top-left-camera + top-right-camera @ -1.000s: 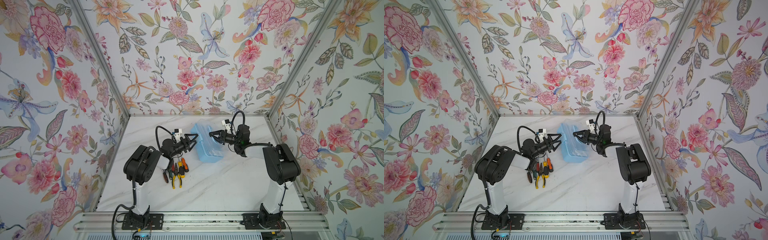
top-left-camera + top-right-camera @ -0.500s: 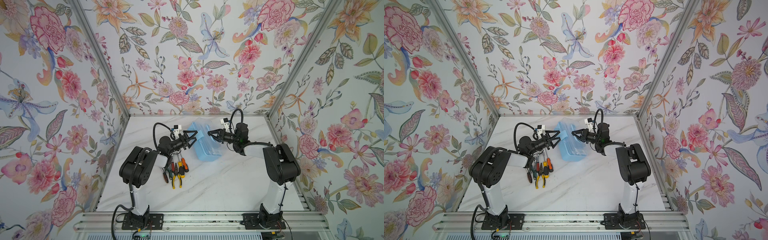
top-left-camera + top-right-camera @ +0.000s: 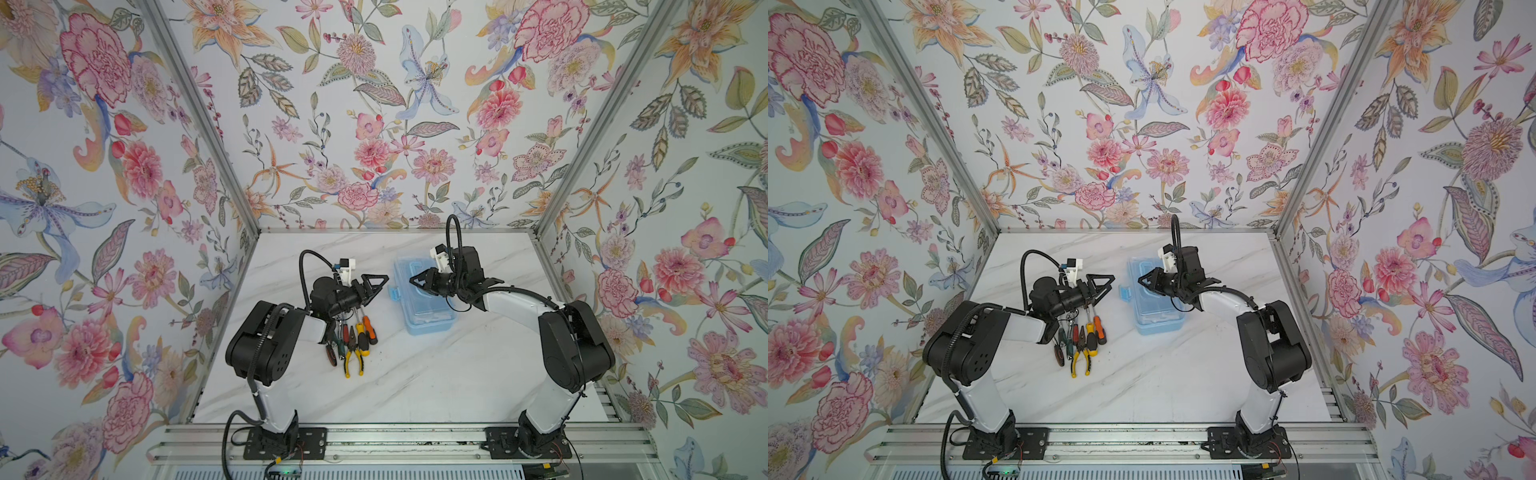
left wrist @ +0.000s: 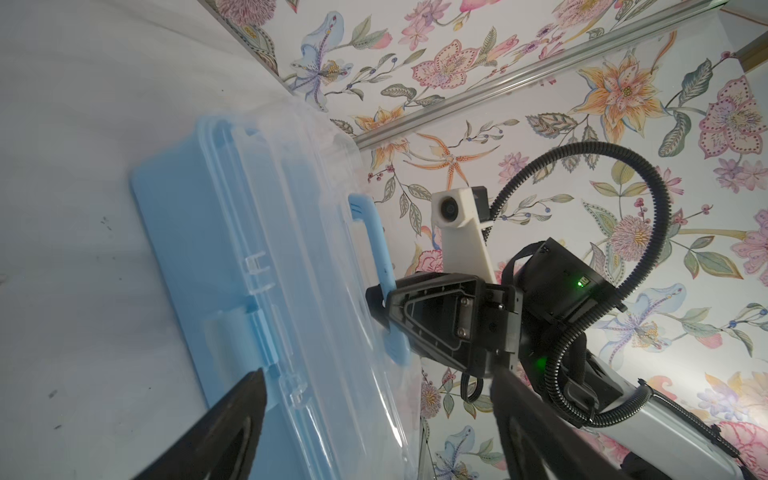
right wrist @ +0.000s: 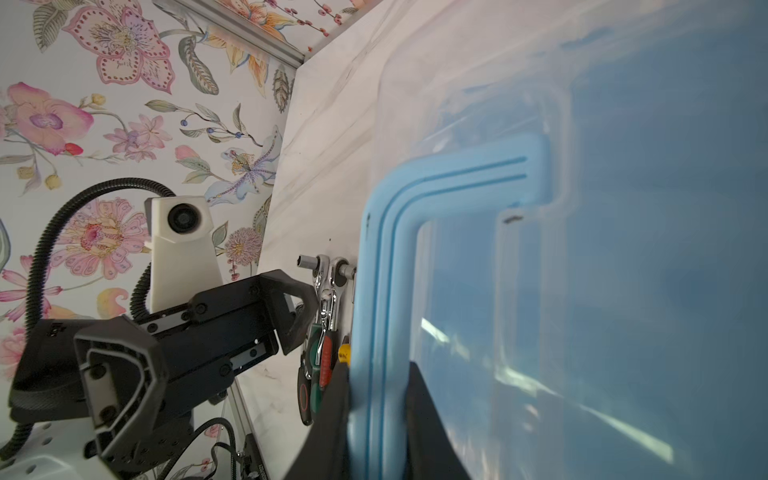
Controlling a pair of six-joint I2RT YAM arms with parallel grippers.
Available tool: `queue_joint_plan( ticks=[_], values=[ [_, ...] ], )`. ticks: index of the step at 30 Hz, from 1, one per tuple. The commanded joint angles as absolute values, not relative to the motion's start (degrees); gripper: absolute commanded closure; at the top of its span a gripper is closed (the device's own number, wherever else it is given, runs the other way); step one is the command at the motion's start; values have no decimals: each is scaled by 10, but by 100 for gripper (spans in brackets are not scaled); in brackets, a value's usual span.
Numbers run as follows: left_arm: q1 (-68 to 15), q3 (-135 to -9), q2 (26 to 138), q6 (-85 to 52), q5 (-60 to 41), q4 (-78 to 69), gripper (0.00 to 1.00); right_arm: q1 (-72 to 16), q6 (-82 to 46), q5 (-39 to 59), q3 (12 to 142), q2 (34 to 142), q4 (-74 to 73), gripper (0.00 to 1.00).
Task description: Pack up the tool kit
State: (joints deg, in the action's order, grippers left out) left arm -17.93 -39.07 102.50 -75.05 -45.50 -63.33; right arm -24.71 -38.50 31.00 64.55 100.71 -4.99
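Note:
The blue tool box point(image 3: 428, 320) with a clear lid lies on the marble table point(image 3: 415, 382) in both top views, box point(image 3: 1160, 322). My right gripper point(image 5: 378, 399) is shut on the box's blue handle point(image 5: 384, 291), also seen as handle point(image 4: 372, 245) in the left wrist view. The right gripper point(image 3: 415, 280) hangs over the lid. My left gripper point(image 3: 379, 283) stands open just left of the box with nothing in it; its fingers point(image 4: 237, 415) flank the box's near side. A bunch of hand tools point(image 3: 353, 338) lies under the left arm, tools point(image 5: 324, 328).
Floral walls close in the table on the left, back and right. A metal rail point(image 3: 374, 440) with both arm bases runs along the front. Bare marble lies in front of the box and tools.
The box, with the right gripper on its handle, has shifted slightly right and toward the front. The left gripper has opened a little wider and now stands apart from the box.

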Motion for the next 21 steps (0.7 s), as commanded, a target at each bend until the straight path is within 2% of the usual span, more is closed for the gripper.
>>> queue_joint_plan(
  ticks=[1,6,11,21],
  values=[
    [-173,-406,986,-642,-418,-528,11,-250,-341,226,641,1014,80,100],
    [-172,-413,947,-599,-404,-469,9,-252,-365,259,632,994,54,100],
    [-174,-424,937,-583,-406,-449,6,-230,-480,401,582,974,-104,100],
    [-210,-444,956,-585,-418,-456,2,-199,-663,512,506,950,-339,100]
  ],
)
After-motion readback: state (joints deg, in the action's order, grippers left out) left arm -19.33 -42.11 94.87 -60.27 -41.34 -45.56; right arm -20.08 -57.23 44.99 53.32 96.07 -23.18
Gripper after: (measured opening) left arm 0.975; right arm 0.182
